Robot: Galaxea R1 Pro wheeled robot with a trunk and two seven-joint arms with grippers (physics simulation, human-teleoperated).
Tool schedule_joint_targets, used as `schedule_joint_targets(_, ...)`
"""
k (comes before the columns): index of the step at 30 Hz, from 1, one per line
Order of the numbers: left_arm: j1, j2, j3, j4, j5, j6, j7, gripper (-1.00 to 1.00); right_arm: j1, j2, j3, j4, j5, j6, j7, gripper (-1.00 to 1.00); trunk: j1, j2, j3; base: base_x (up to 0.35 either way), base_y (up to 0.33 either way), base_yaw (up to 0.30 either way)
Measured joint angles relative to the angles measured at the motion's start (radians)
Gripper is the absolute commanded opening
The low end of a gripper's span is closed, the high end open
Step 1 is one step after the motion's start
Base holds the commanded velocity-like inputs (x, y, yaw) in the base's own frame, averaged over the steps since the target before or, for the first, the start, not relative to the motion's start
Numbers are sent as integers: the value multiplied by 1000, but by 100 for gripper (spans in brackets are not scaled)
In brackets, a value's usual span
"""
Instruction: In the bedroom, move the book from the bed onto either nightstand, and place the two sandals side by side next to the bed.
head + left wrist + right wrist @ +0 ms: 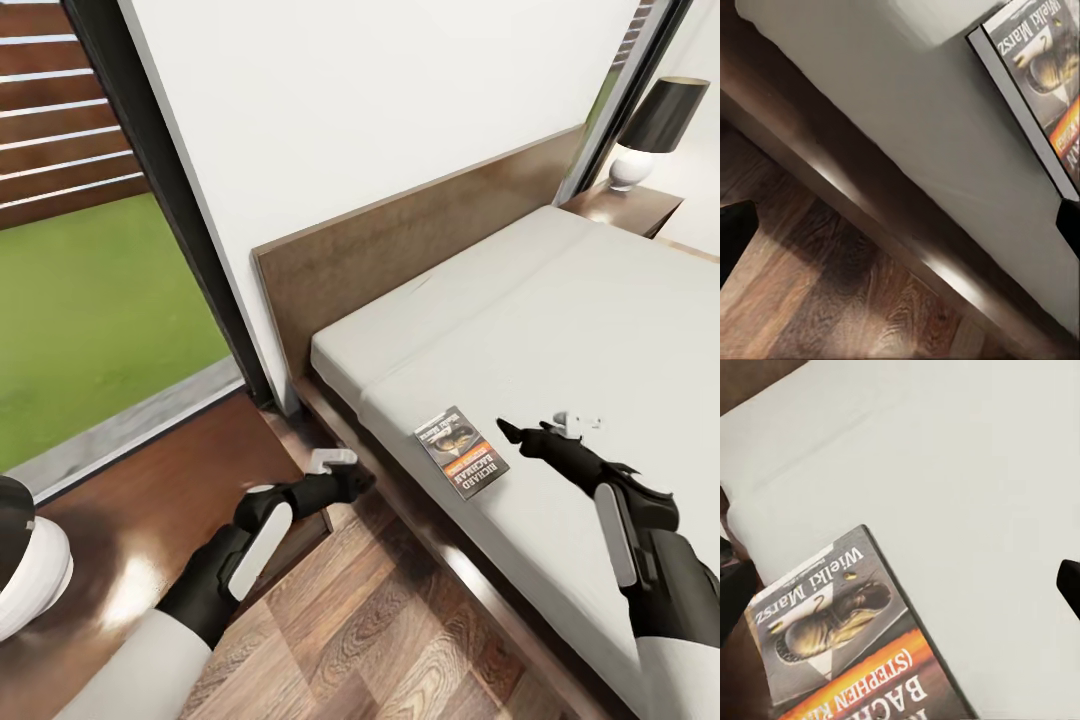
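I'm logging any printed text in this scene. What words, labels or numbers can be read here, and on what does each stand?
"Wielki Marsz": white lettering near the top of the book cover, lying on the bed.
"(STEPHEN": on the cover's orange band.
"BACH...": large white letters below the band, cut off by the picture's edge.
"RICHARD BACHMAN": on the book in the head view, only faintly legible.
A small line beside the title is too blurred to read.
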Motion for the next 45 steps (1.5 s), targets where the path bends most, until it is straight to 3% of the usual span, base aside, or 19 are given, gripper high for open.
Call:
schedule_joint_targets(4,0,0,-31,9,22,-17,-1,100,3,-4,11,-1,1,-5,52,100,0,0,0,0,0,0)
schedule_joint_targets(6,0,-1,-41,21,53,-22,-2,100,4,-3,21,0,0,-7,66,100,0,0,0,0,0,0)
schedule_joint_targets(9,0,-3,-60,47,85,-27,-14,100,4,1,59,1,0,-12,75,100,0,0,0,0,0,0)
schedule_joint_targets(10,0,-5,-66,56,93,-30,-46,100,4,1,87,3,0,-17,77,100,0,0,0,0,0,0)
schedule_joint_targets(16,0,-7,-72,54,97,-66,-120,100,4,3,111,7,0,-26,78,100,0,0,0,0,0,0)
schedule_joint_targets(22,0,-9,-74,45,97,-75,-129,100,4,6,125,10,-1,-26,78,100,0,0,0,0,0,0)
schedule_joint_targets(24,0,-12,-74,38,94,-107,-161,100,5,7,145,14,-1,-27,78,100,0,0,0,0,0,0)
schedule_joint_targets(25,0,-11,-74,37,89,-153,-209,100,6,7,157,18,-1,-26,77,100,0,0,0,0,0,0)
schedule_joint_targets(28,0,-11,-73,42,86,-180,-246,100,7,7,172,20,-1,-26,77,100,0,0,0,0,0,0)
schedule_joint_targets(34,0,-11,-73,44,83,-195,-274,100,7,7,189,21,-1,-26,78,100,0,0,0,0,0,0)
schedule_joint_targets(38,0,-9,-74,48,83,-300,-282,100,8,6,193,22,0,-25,78,100,0,0,0,0,0,0)
schedule_joint_targets(45,0,1,-74,79,89,-333,-301,100,8,6,193,24,0,-25,76,100,0,0,0,0,0,0)
